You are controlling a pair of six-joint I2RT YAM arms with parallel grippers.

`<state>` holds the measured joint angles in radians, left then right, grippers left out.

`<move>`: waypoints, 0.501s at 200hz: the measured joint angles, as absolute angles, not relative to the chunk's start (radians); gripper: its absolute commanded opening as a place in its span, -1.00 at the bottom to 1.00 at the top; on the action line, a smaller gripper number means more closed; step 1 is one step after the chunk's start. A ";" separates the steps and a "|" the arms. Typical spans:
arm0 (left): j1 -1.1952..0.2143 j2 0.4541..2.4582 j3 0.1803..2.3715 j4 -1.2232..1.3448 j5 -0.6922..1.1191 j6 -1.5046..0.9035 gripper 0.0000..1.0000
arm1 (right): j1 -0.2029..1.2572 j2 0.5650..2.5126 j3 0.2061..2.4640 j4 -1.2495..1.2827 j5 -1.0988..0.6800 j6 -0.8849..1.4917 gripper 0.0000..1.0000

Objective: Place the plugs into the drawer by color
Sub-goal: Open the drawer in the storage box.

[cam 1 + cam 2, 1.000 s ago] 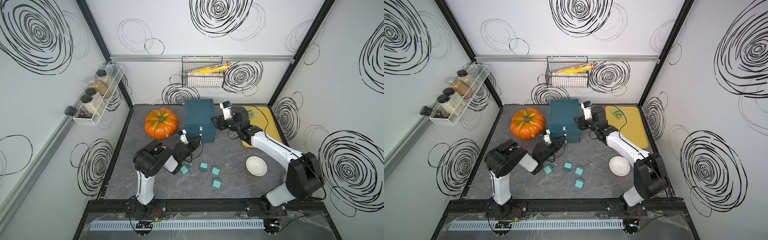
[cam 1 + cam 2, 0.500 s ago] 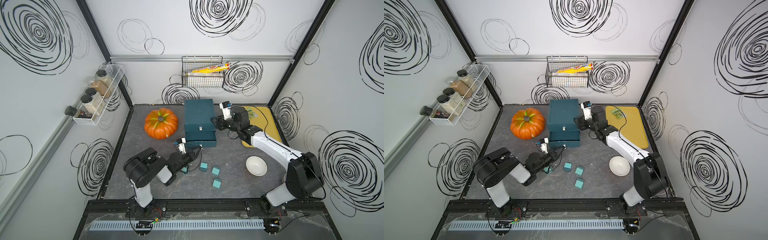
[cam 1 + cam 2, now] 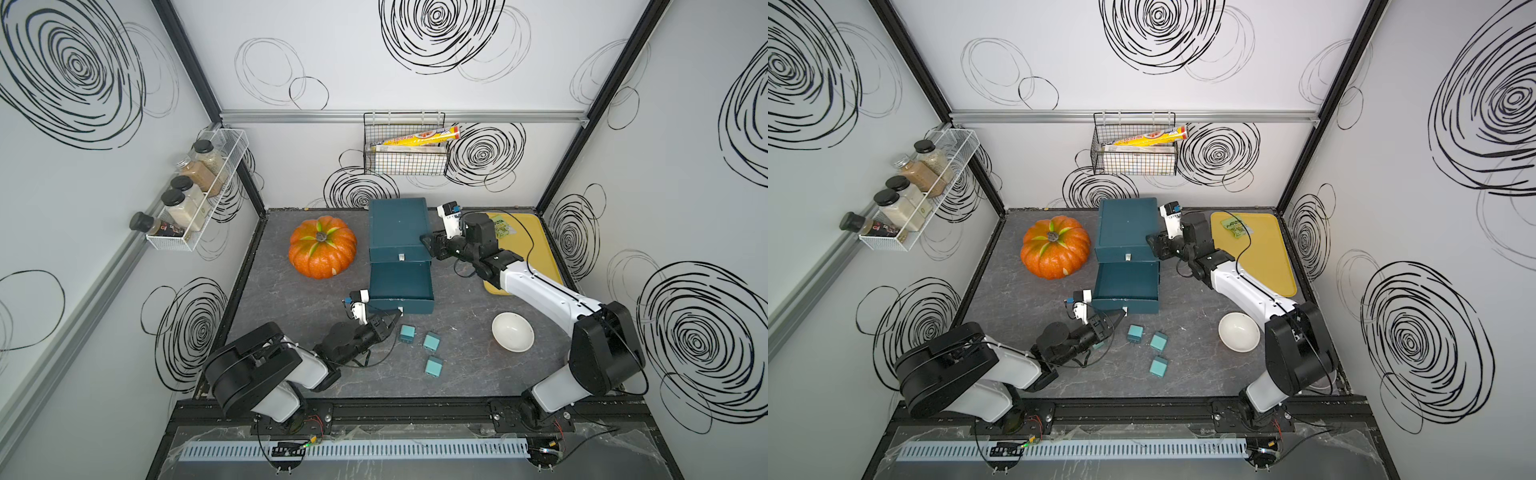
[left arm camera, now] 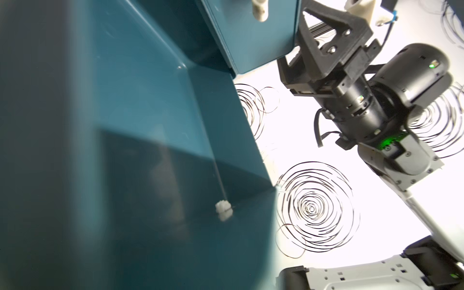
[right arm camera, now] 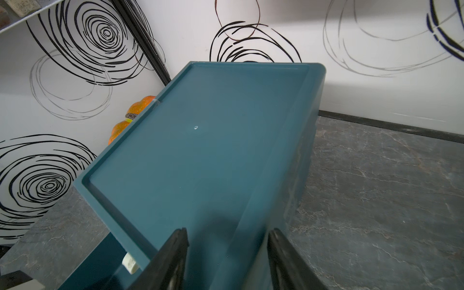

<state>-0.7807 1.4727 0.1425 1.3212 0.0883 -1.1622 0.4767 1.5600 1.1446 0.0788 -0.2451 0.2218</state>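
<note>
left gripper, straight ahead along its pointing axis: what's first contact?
Likely the pulled-out drawer: the left gripper, shut, points at its front by the small pull. Whether they already touch is unclear.

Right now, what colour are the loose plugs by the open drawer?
Teal, all four plugs; clearest in a top view.

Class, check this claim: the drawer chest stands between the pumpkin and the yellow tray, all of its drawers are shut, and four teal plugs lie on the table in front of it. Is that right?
Not quite. One drawer of the drawer chest is pulled out, as both top views show. The rest holds: the chest stands between the pumpkin and yellow tray, with four teal plugs in front.
</note>
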 measured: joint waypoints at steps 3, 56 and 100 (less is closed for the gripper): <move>-0.781 1.470 0.144 1.309 0.088 -1.161 -0.81 | 0.477 1.560 1.145 0.079 -0.245 0.222 0.11; -0.778 1.540 0.157 1.261 0.090 -1.139 -0.38 | 0.477 1.560 1.145 0.079 -0.245 0.221 0.11; -0.778 1.539 0.157 1.262 0.088 -1.126 0.07 | 0.477 1.561 1.147 0.078 -0.247 0.221 0.11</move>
<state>-0.7784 1.5394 0.1570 1.2621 0.0879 -1.1255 0.4767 1.5612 1.1465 0.0784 -0.2466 0.2214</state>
